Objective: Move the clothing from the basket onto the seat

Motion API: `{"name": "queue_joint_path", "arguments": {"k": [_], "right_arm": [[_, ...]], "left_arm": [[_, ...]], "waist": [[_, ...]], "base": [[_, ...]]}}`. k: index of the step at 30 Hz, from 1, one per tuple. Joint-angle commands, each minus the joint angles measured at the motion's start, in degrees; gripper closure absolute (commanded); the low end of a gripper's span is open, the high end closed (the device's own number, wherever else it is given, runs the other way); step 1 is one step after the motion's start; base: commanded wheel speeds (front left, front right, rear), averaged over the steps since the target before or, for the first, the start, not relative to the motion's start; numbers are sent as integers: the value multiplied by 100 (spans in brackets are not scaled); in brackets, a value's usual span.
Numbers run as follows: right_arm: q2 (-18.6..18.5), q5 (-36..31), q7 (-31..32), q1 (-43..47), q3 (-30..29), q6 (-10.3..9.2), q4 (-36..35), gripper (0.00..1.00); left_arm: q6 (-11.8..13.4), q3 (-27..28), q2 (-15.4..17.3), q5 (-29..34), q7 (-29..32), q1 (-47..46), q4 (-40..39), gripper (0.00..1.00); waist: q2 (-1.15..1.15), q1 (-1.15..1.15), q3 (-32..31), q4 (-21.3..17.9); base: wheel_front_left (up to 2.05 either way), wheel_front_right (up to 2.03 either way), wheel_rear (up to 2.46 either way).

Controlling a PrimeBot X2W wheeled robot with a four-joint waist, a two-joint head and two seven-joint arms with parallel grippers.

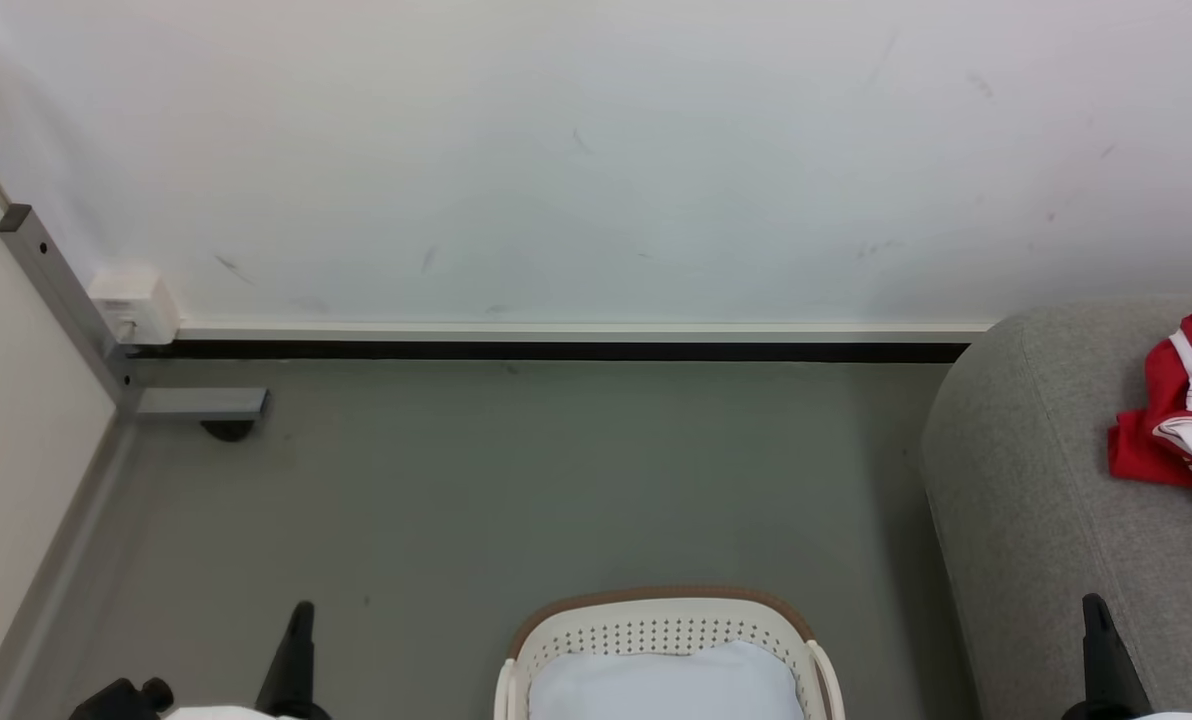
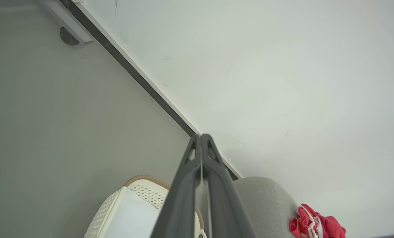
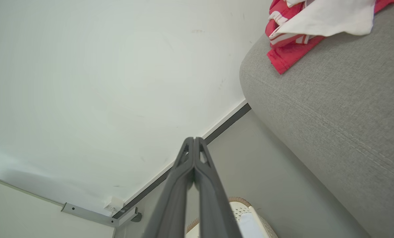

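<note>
Flanking the basket [image 1: 666, 597] at 6 o'clock, left gripper [image 2: 201, 136] and right gripper [image 3: 194, 138] hang pinched together, empty (red clothing [image 1: 1171, 400] on seat [image 1: 1036, 480] at 3); reaching unopened may shove its white cloth [image 1: 666, 680] down

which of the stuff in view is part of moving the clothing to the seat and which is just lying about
Part of the job:
basket
pale cloth lying in it
red-and-white clothing, already on the seat
grey seat
left gripper and right gripper, both shut and empty

Just lying about:
metal frame leg
white wall box
dark skirting strip
</note>
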Motion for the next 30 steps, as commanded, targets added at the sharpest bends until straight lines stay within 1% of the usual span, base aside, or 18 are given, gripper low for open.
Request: {"name": "queue_joint_path", "arguments": {"k": [1,15,30], "right_arm": [[-63,185,34,-167,-31,-5,-93,100],[-76,1115,269,-255,-65,-7,-140,100],[-86,1976,491,-336,-98,-8,-178,100]], "left_arm": [[-31,53,20,-158,39,-134,-72,100],[-99,214,-32,-1044,273,-207,-123,100],[-162,363,-80,-1842,498,-274,-167,100]], "waist": [[0,0,1,2],[0,0,21,27],[0,0,42,54]], "base": [[0,0,0],[0,0,0],[0,0,0]]}}
